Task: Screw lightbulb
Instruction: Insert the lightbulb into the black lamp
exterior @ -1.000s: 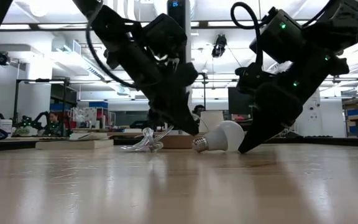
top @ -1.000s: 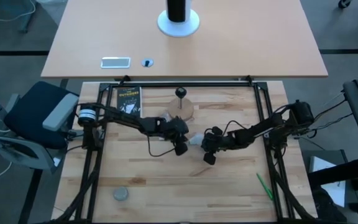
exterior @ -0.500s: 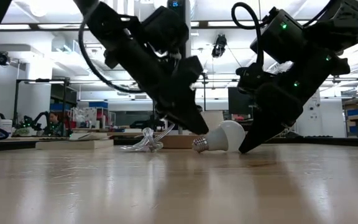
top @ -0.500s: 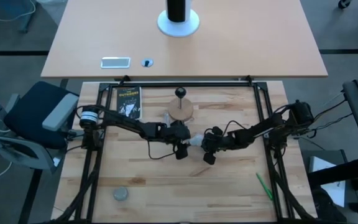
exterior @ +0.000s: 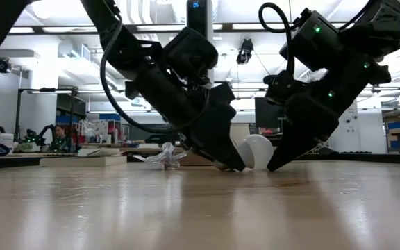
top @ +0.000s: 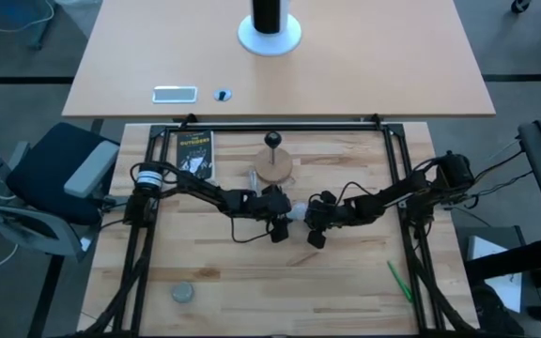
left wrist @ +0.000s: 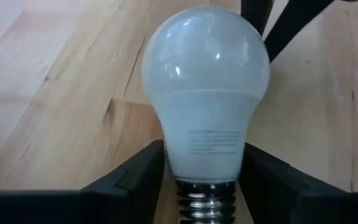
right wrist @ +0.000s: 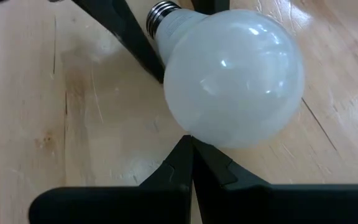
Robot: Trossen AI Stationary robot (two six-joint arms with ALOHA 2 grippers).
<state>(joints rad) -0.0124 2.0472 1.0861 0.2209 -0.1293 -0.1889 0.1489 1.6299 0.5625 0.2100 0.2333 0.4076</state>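
Wooden table (top: 252, 282); lightbulb (left wrist: 207, 106) seemingly between spread left gripper (left wrist: 201, 171) fingers

One lightbulb (top: 294, 212) lies on the table — one table (top: 214, 282) in front, a second table (top: 364, 66) behind it. Two grippers: left gripper (top: 277, 223), right gripper (top: 312, 225). One socket stand (top: 273, 161), one booklet (top: 193, 151), one grey disc (top: 182, 293) — and one green pen (top: 399, 281).

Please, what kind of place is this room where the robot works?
Probably a robotics laboratory or workshop: the low view shows ceiling strip lights, benches with equipment behind, and a black metal frame around the light wooden table.
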